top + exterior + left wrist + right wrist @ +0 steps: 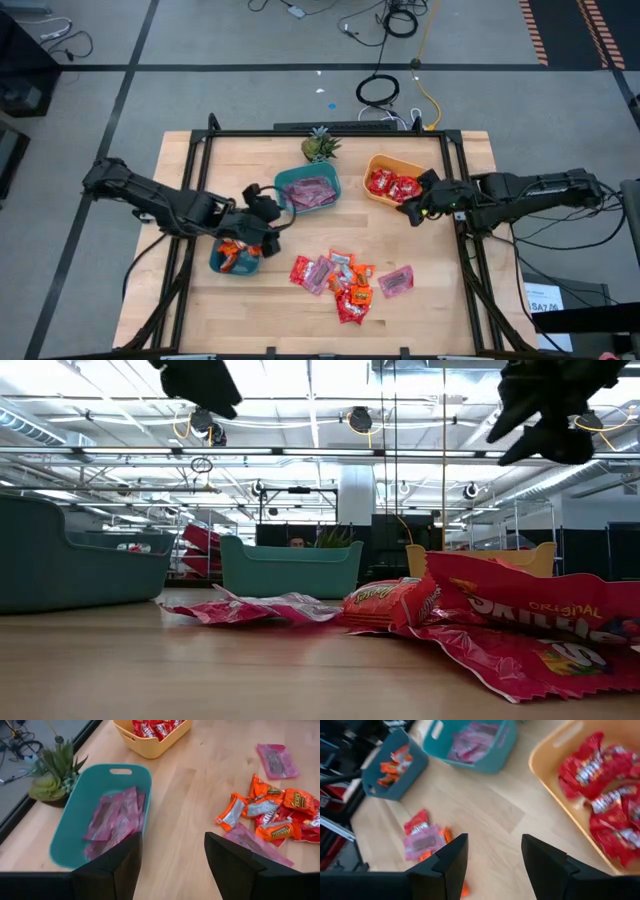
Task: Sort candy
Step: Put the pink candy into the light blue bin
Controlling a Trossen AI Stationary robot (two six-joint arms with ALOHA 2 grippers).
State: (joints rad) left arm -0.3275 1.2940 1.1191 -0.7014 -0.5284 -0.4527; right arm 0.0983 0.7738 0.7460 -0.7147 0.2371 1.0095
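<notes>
I have three bins across the back half of the bench (200, 300): a yellow bin (390, 166) toward the right edge holding red packets (392, 185), a teal bin (309, 190) near the middle holding pink-purple packets (312, 193), and a darker blue bin (235, 260) toward the left edge holding orange packets (394, 765). A small green plant (319, 146) stands at the back edge, just behind the teal bin.

The unsorted candy (340, 280) lies loose on the bare wood nearer the front edge, right of centre: a mixed heap of red, orange and pink-purple wrappers, with one pink-purple packet (396, 281) lying a little apart on the heap's right side.

My left hand (268, 215) hangs over the bench between the blue bin and the teal bin, its fingers (112, 867) spread with nothing between them. In its wrist view the teal bin sits just past one finger, and the loose heap lies off to the other side, well apart from the fingertips.

My right hand (412, 212) hangs beside the yellow bin's front corner near the right edge, fingers (545, 860) also spread and empty. The heap is in front of it and toward the centre, not touching. Bare wood separates each hand from the heap
</notes>
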